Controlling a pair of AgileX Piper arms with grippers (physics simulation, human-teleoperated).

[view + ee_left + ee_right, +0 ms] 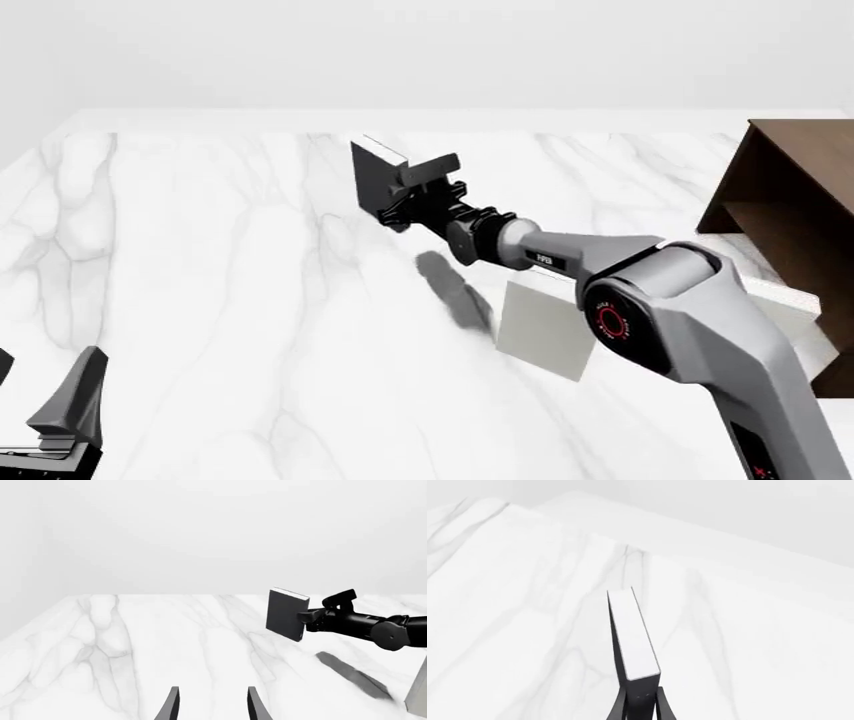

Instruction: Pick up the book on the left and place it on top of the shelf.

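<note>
Left gripper (60,415) low near front edge, fingers parted, empty. Pale boxy book (541,325) on veined marble table (200,280). Right gripper (400,200) clamps charcoal book (376,170) upright, airborne above table; brown wooden shelf (787,200) far right.

Open marble table (200,280) fills the left of the front view, bare from the near edge to the far edge, with only the left gripper (60,420) at the lower left corner. Obstacles: the right arm (667,300) slants from lower right toward upper centre, holding the book (378,180) upright above the surface; a pale book (541,325) stands just under the arm. The brown shelf (787,200) blocks the right edge, its flat top cut off by the frame.
</note>
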